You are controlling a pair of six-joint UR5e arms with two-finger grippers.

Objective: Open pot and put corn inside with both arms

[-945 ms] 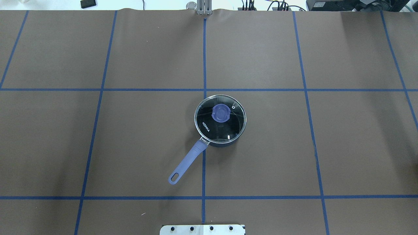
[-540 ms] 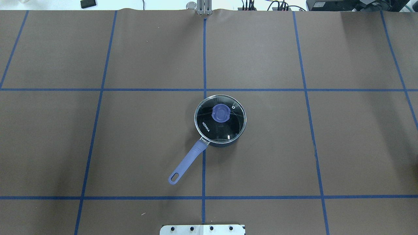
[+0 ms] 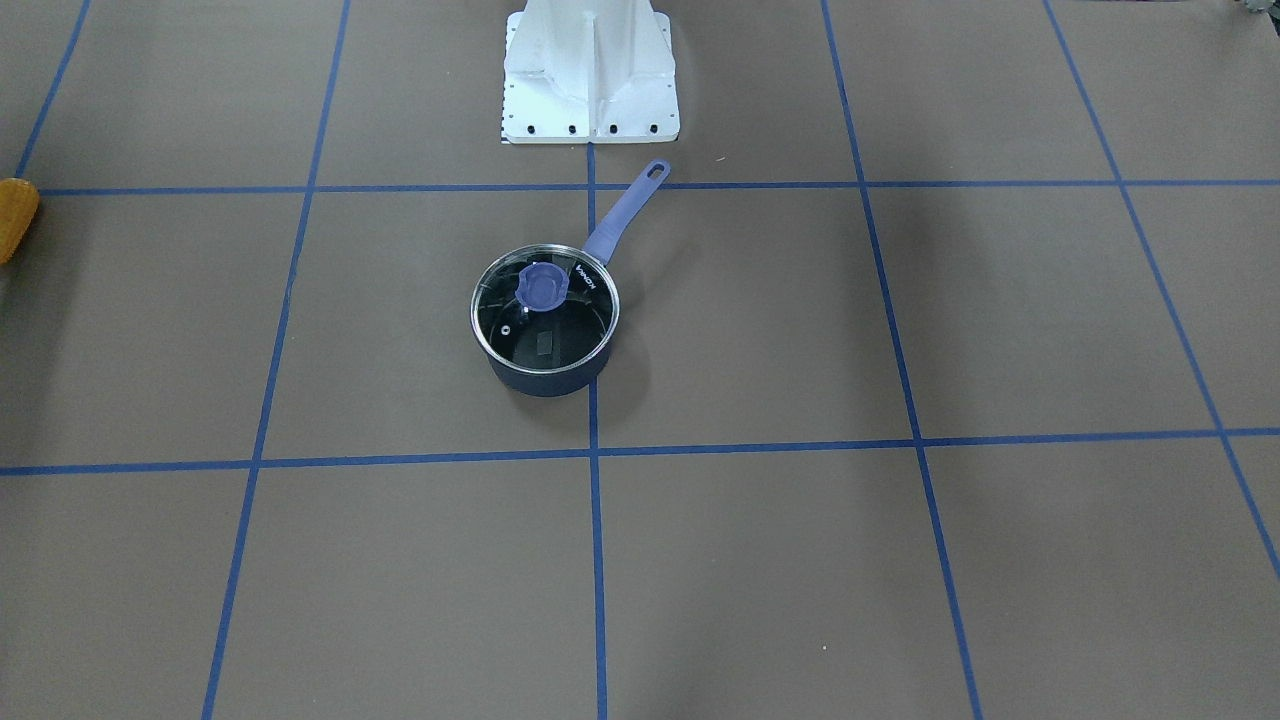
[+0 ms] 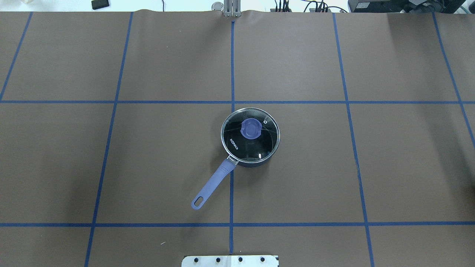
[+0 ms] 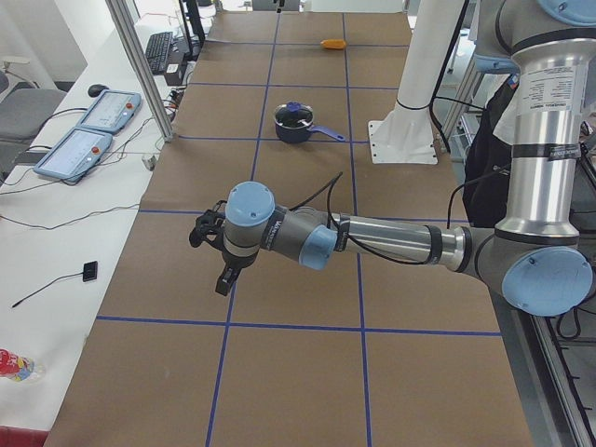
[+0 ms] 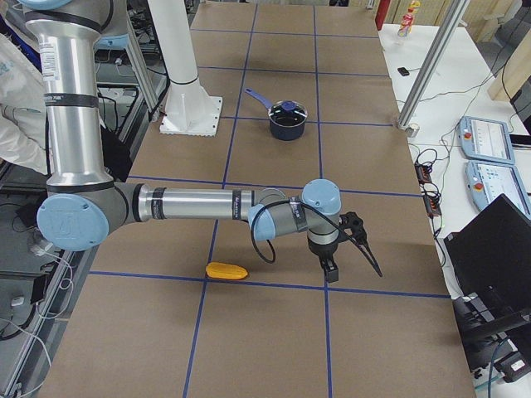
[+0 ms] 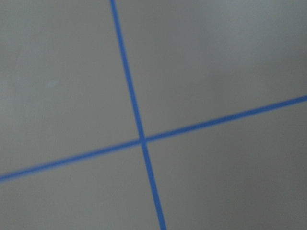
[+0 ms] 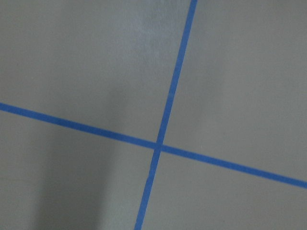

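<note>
The dark navy pot (image 4: pixel 256 162) stands at the table's middle, its lavender handle (image 4: pixel 214 183) pointing toward the robot's left. The glass lid (image 4: pixel 250 142) with its purple knob sits on it. The pot also shows in the front view (image 3: pixel 545 380). The corn (image 6: pixel 226 271) lies far to the robot's right and shows at the front view's left edge (image 3: pixel 14 218). My right gripper (image 6: pixel 353 264) hovers beside the corn, far from the pot. My left gripper (image 5: pixel 222 277) hovers far to the left. I cannot tell whether either is open or shut. Both wrist views show only table.
The white base mount (image 3: pixel 590 70) stands at the table's near edge, close to the pot handle's end. Blue tape lines (image 4: pixel 232 63) grid the brown table cover. Control pendants (image 5: pixel 74 149) lie on the white side table.
</note>
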